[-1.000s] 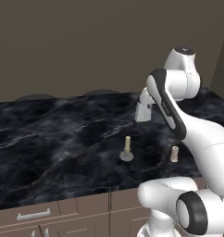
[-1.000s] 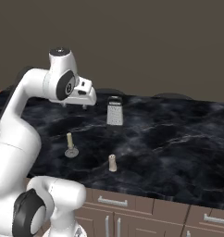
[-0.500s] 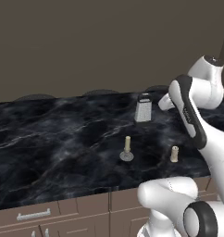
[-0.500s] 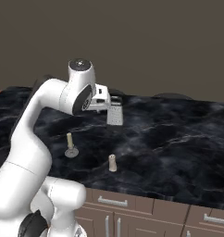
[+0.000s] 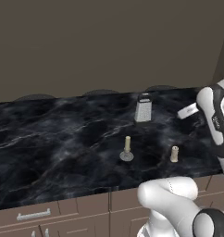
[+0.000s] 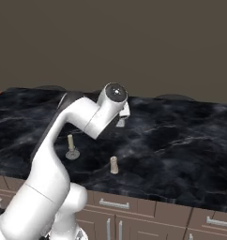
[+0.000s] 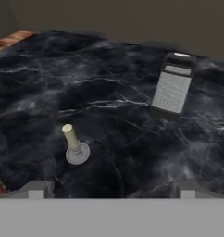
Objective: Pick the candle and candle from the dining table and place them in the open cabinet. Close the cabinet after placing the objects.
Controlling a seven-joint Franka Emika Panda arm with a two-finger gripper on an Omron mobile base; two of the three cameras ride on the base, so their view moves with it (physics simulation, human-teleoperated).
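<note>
Black table (image 7: 49, 92): stick candle (image 7: 72, 139) ahead-left of open tool (image 7: 111, 187).

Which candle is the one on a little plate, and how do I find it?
Look at the big black marble dining table. Near its front edge stand two cream candles. Yours is the slim stick candle on a round grey dish; the short stub candle beside it has no dish, and the box grater is tall and silver.
</note>
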